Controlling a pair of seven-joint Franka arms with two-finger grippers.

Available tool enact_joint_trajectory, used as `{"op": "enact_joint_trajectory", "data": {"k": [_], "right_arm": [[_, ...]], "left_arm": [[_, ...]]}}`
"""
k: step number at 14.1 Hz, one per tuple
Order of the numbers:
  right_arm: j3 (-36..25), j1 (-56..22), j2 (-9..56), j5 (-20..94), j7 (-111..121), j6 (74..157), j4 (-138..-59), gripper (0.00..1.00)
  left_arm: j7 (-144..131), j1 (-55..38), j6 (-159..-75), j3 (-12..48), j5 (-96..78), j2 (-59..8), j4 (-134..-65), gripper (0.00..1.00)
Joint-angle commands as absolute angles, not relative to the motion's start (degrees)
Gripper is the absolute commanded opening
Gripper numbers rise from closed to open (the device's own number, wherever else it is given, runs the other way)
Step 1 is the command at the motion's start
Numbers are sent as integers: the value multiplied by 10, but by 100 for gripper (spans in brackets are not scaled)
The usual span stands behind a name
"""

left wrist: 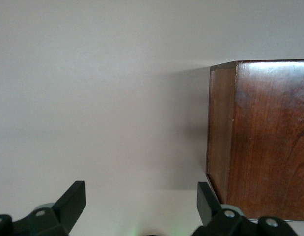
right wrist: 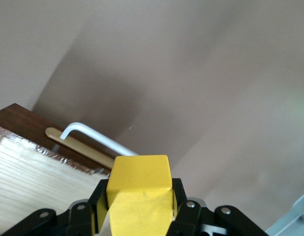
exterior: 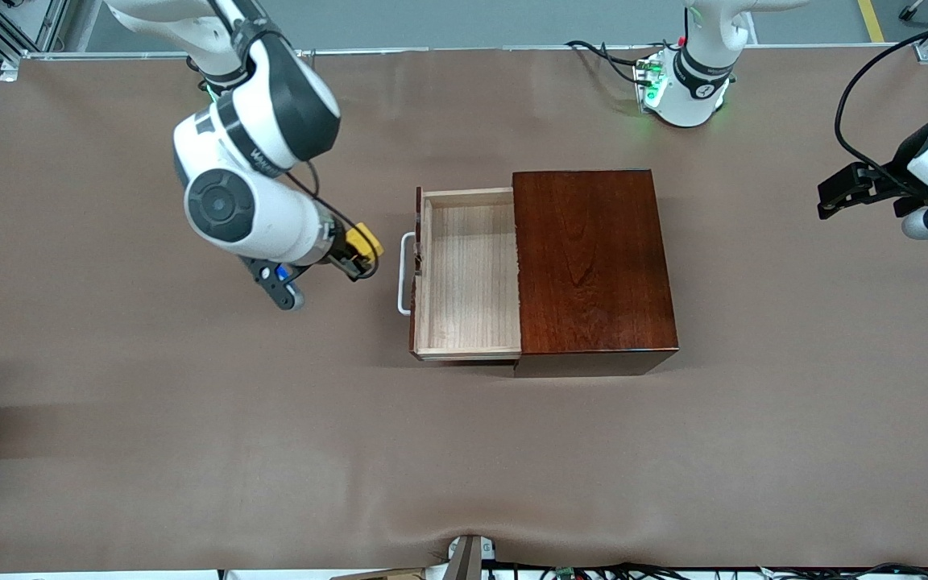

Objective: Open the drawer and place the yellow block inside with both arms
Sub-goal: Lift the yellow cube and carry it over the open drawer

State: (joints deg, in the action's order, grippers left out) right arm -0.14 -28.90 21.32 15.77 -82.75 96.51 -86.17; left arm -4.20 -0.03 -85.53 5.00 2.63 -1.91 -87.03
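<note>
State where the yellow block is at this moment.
In the front view the yellow block is off the table, clamped in the right gripper, just outside the open drawer by its white handle.

**Even overhead light, soft shadows, a blurred wrist close-up**

Bright, flat light fills the front view, sharp edge to edge. The wooden box shows a faint sheen on top and drops a narrow shadow along its lower edge. A dark smudge sits at lower left. In the right wrist view the yellow block looms soft, and a broad shadow crosses the middle.
</note>
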Motion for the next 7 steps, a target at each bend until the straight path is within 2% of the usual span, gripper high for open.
{"op": "enact_joint_trajectory", "data": {"k": [1,7], "right_arm": [[-9,-312,228,177,-936,996,-843,0],[-9,-366,265,177,-1106,1090,-843,0]], "left_arm": [[-37,4,-856,53,20,-24,-856,100],[-33,6,-862,51,18,-24,-851,100]]}}
